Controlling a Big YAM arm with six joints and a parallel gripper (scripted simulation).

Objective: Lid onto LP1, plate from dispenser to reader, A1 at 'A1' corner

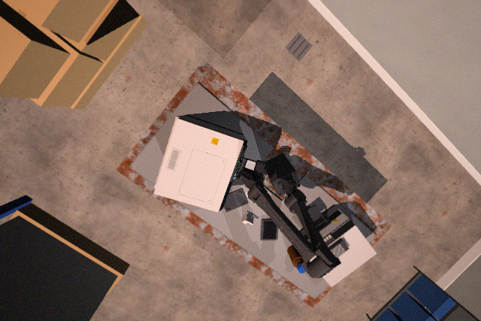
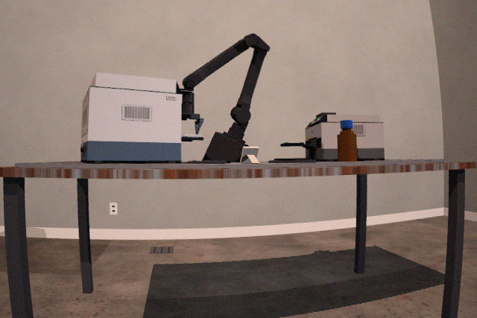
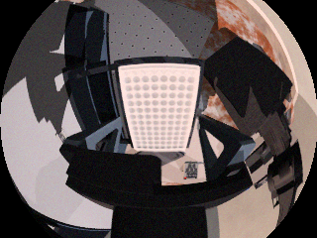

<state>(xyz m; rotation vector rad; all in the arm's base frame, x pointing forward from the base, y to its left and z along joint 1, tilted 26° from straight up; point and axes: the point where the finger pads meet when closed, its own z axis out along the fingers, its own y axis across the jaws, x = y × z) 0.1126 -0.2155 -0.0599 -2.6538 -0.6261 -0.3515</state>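
Left to right, you have the reader [image 2: 130, 118], then its stage [image 2: 191, 138] carrying the plate [image 3: 162, 105]; the gripper [image 2: 196, 125] hangs just above, fingers spread wide and holding nothing. The plate looks white, uncovered, its wells in a grid; judge it light, rigid, slick; take it across its long sides.

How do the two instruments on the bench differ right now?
The reader is the bigger box, white over a blue base; the dispenser is lower, white over grey. The reader's stage carries the plate under the open gripper; the dispenser's stage looks bare. Both carry barcode labels.
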